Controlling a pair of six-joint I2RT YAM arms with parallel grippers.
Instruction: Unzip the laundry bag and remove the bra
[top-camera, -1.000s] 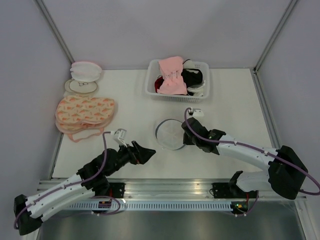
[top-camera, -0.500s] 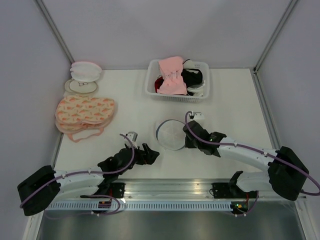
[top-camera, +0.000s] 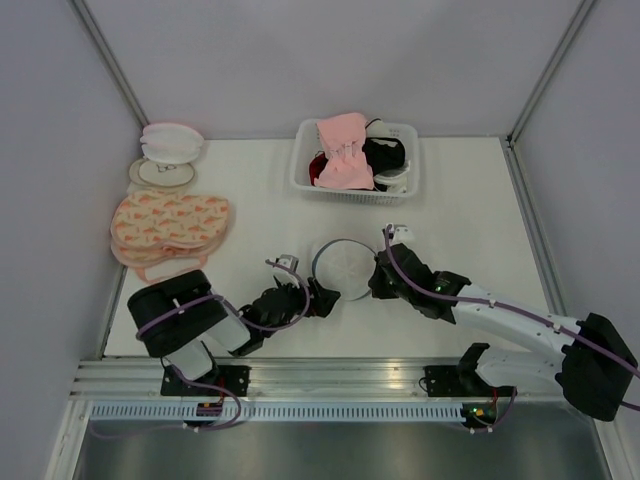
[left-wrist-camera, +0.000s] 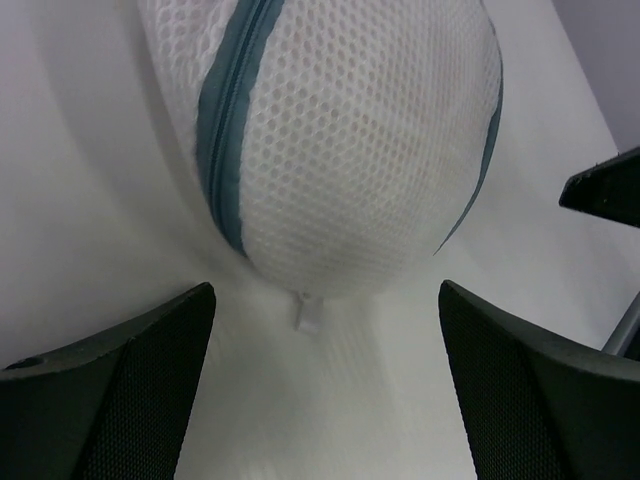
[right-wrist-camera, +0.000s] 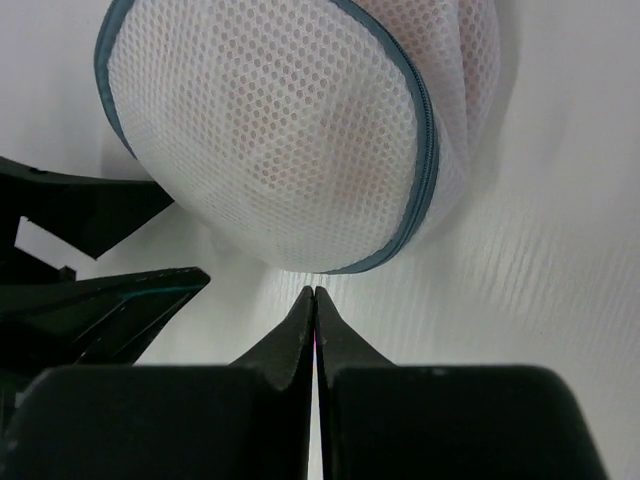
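Note:
The round white mesh laundry bag (top-camera: 345, 266) with a dark zipper rim lies mid-table. In the left wrist view the bag (left-wrist-camera: 340, 150) fills the top, and its small white zipper pull (left-wrist-camera: 306, 313) hangs at its near edge. My left gripper (left-wrist-camera: 325, 300) is open and empty, its fingers either side of the pull; it sits at the bag's near-left side (top-camera: 322, 298). My right gripper (right-wrist-camera: 315, 292) is shut and empty, its tips just short of the zipper rim (right-wrist-camera: 425, 170), at the bag's right side (top-camera: 378, 280). The bra is hidden; only a faint beige tint (right-wrist-camera: 300, 130) shows through the mesh.
A white basket (top-camera: 408, 135) with pink and black garments stands at the back. Flat pink-orange patterned bags (top-camera: 170, 225) and white-and-pink stacked discs (top-camera: 168, 150) lie at the left. My left gripper's fingers (right-wrist-camera: 100, 215) show at the left of the right wrist view.
My left arm has reached right and forward, bringing its open gripper up to the bag's near-left edge. My right gripper has shifted slightly nearer along the bag's right side.

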